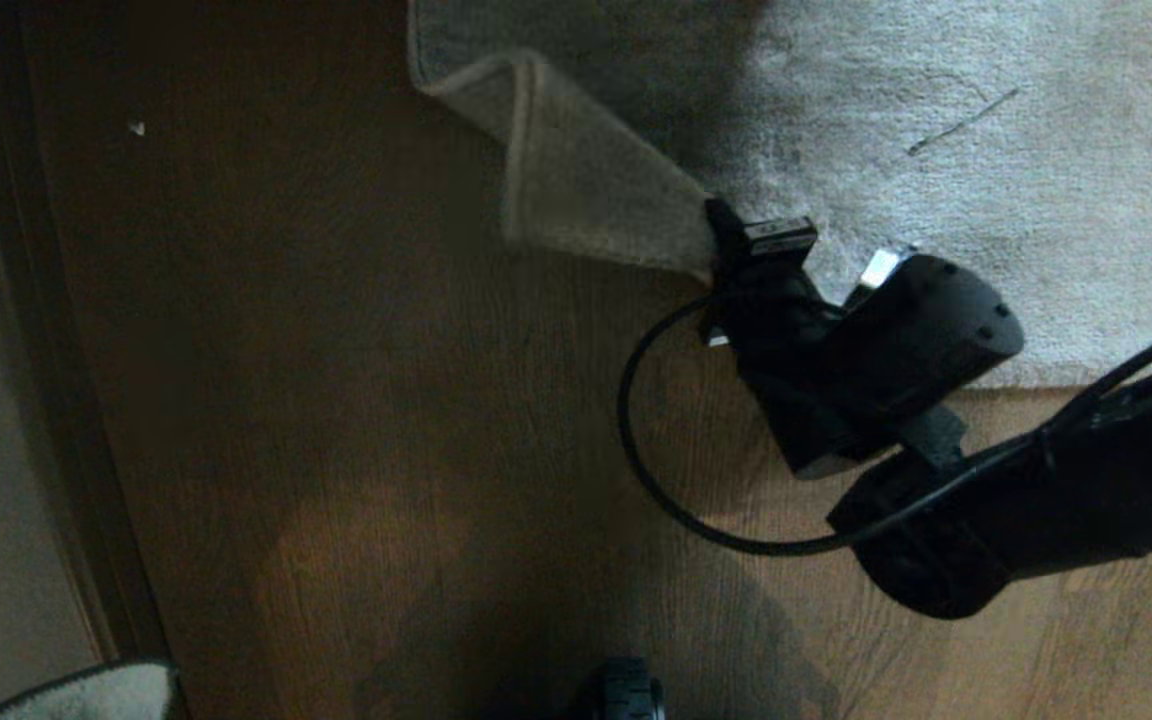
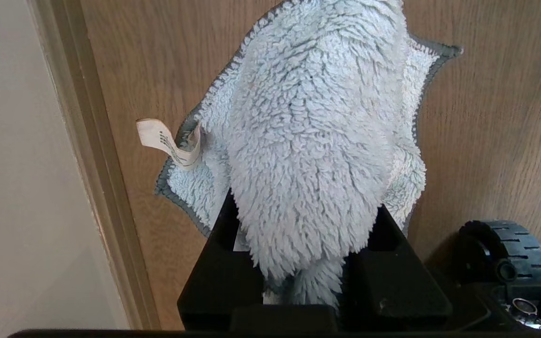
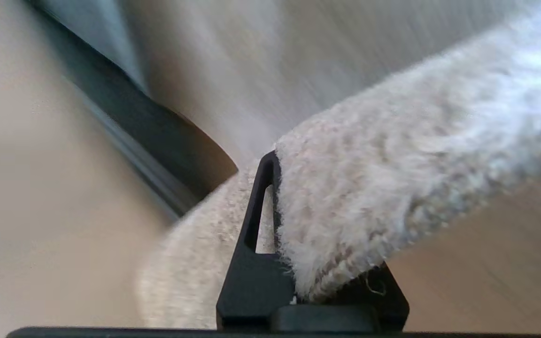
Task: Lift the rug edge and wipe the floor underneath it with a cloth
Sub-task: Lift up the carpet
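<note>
- Right gripper (image 1: 721,245) is clenched on the rug edge (image 1: 576,170), its fingers closed over the corner of the rug where the plain darker backing shows.
- Head view: the corner is lifted and folded back over the rug (image 1: 986,150), so a triangular flap of backing faces up, with the bound border running along its left side. The floor (image 1: 336,400), brown planks with dark grain, lies bare beside and in front of the flap.
- Right wrist view adds what the head view hides: one black finger (image 3: 256,263) presses against the fuzzy pile, and the rug's thickness is pinched between the two fingers. The background there is smeared, so the dark band behind the rug is probably a skirting strip, though I cannot be sure.
- Left gripper (image 2: 298,277) appears only in its own wrist view. It is grasping the cloth (image 2: 313,141), a pale grey-blue fluffy rag bunched between the fingers, with a white care label (image 2: 167,143) sticking out from its grey-stitched hem.
- That same view shows the cloth above the floor near a pale wall (image 2: 17,164), and a black wheel (image 2: 510,249) of the base alongside.
</note>
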{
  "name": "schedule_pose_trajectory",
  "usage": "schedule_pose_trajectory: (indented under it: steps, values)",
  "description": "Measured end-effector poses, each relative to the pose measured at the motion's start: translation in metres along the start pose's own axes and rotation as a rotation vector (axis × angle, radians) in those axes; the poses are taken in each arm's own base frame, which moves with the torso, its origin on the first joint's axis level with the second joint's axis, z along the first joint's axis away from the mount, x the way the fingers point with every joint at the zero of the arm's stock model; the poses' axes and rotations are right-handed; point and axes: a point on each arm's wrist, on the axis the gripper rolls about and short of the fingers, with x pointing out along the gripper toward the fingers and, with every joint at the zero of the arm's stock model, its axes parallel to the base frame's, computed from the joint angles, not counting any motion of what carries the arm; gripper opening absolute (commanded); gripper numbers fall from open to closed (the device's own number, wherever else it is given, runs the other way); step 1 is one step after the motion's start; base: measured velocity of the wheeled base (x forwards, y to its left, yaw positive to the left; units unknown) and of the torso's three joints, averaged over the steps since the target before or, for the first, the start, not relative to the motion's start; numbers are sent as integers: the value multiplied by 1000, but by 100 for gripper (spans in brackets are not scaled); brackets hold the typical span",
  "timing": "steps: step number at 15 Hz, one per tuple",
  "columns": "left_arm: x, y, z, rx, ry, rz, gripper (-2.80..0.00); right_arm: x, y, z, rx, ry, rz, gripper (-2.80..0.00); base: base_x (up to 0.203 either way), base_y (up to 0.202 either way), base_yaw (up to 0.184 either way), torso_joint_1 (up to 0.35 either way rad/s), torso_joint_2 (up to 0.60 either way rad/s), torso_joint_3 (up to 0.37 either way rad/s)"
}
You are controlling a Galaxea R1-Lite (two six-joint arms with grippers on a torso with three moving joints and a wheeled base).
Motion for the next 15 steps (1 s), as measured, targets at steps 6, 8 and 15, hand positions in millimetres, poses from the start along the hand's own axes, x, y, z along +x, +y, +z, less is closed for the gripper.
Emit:
schedule_pose_trajectory:
  steps: [6, 8, 15]
  values:
    - [0, 0, 0, 1, 0, 0, -280, -8, 52, 49, -1, 13, 119, -280, 0, 0, 0, 0, 0, 0]
    - [0, 0, 0, 0, 0, 0, -280, -13, 64, 55, -3, 26, 130, -280, 0, 0, 0, 0, 0, 0]
    - [0, 0, 0, 0, 0, 0, -280, -11, 82, 55, -29, 132, 127, -280, 0, 0, 0, 0, 0, 0]
